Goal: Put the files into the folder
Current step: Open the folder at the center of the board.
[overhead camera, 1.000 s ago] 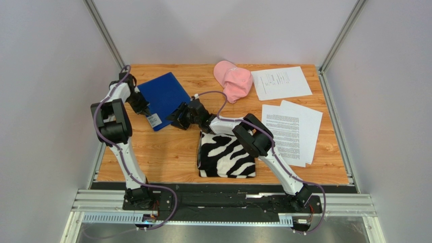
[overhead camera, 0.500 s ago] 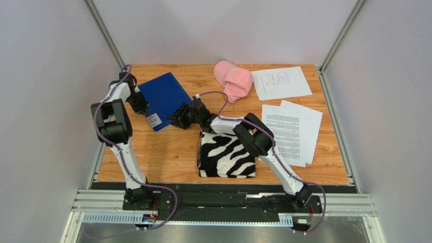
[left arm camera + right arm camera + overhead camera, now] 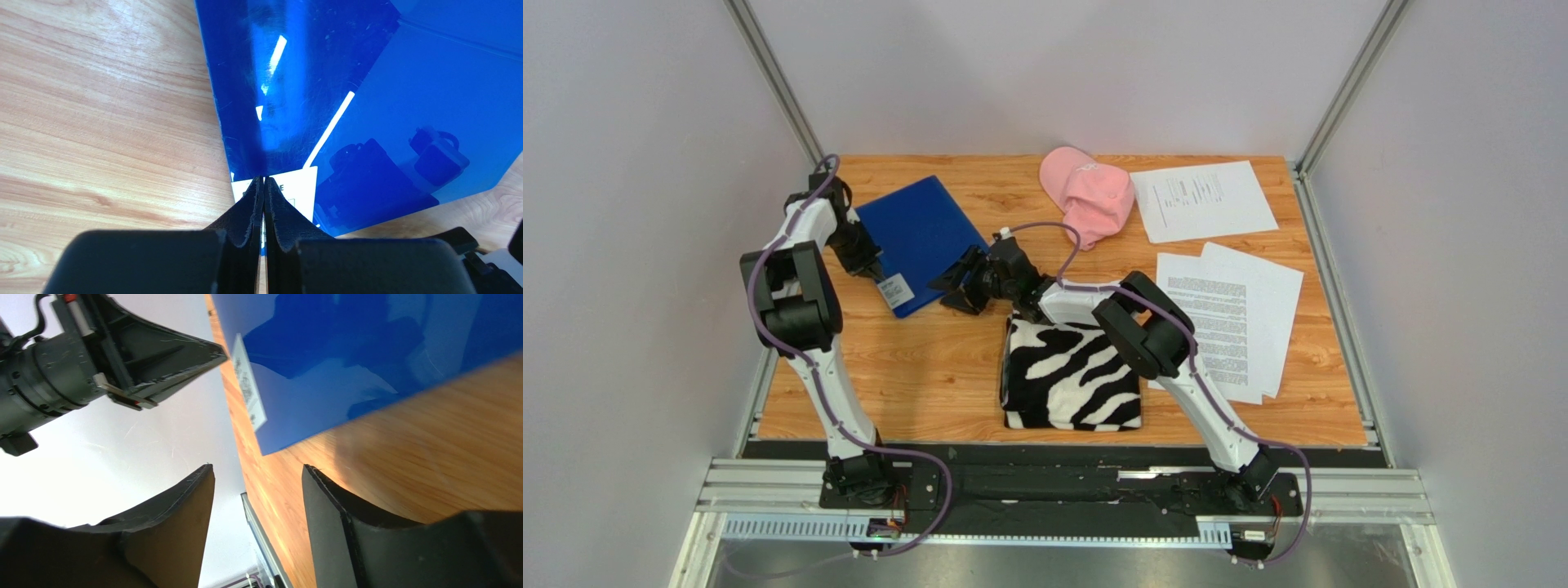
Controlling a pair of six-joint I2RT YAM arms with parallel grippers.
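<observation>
Right fingers [image 3: 952,277] shifted slightly, half-open (empty) beside folder [image 3: 344,73]; left fingers [image 3: 258,208] shut at its label [image 3: 299,187].

**Folder closed at ten o'clock, files loose to the right**

Your folder [image 3: 918,233] lies flat and closed on the surface [image 3: 928,368] at about ten o'clock. It is royal blue and glossy, turned askew, with its small white label [image 3: 897,290] at the near corner. Your files [image 3: 1228,319] are white sheets of dense black print. Two overlap at three o'clock, and a single sheet [image 3: 1201,200] lies alone at two o'clock. All three lie well apart from the folder.
</observation>
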